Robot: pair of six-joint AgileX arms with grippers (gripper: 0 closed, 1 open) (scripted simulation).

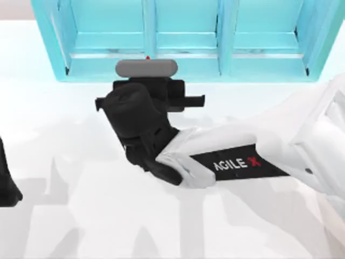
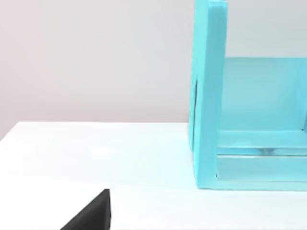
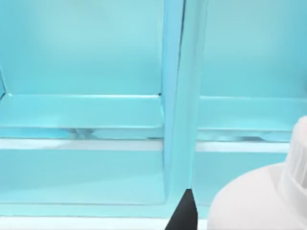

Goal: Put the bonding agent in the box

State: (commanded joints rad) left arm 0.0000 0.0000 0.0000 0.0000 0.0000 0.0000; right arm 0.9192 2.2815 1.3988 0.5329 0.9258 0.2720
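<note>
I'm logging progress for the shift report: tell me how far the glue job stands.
Done: nothing yet. In hand: the right gripper is at the front of the teal shelf unit, close to the white glue bottle; grip cannot be judged. Left: getting the bottle into the box. The left arm is parked at the left edge of the table.

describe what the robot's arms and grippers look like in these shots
The right arm has glossy white rounded links, with a black band lettered "AGILE" in white plus a red X. Its wrist and right gripper are matte black and blocky, with a grey rounded bar at the front. The left arm, at the table's left edge, shows as a black shape.
</note>
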